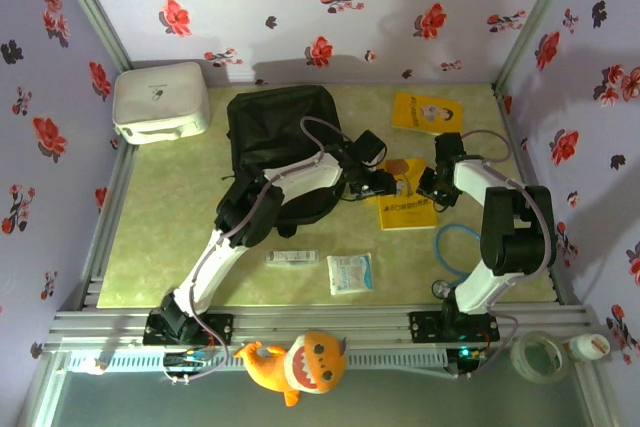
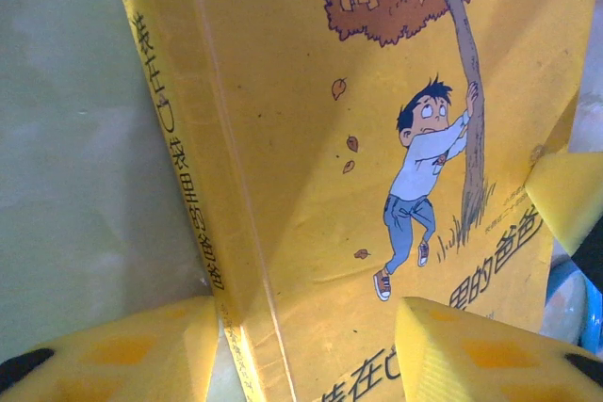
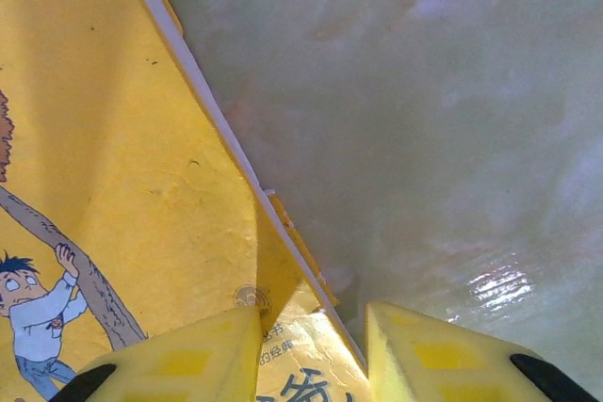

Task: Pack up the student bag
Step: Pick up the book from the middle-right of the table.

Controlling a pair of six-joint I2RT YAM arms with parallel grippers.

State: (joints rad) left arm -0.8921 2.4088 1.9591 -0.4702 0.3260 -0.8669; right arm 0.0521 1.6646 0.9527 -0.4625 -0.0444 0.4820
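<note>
Left jaws stood half open: the left gripper (image 2: 306,315) straddled the spine of a yellow picture book (image 2: 377,138), its gap wider than the spine, one pad at 7 o'clock and the other over the cover at 5 o'clock. Right jaws were narrow: the right gripper (image 3: 313,313) had the book's opposite edge running into its gap. Whether those pads pinched the cover could not be told.

Seen from above, both grippers met at the book, right of the table's (image 1: 170,227) centre. The student bag (image 1: 280,127) lay black and slumped at 10 o'clock from the book, close by, with the left arm crossing its near corner. Whether its zipper was open could not be told. A second yellow book (image 1: 430,110) lay at 1 o'clock.

Judged from this, the step was to take up the book for the bag. Doing it well would probably mean closing the left jaws squarely on the spine before lifting, keeping both ends level so the cover does not buckle, and carrying it spine first toward 10 o'clock.
</note>
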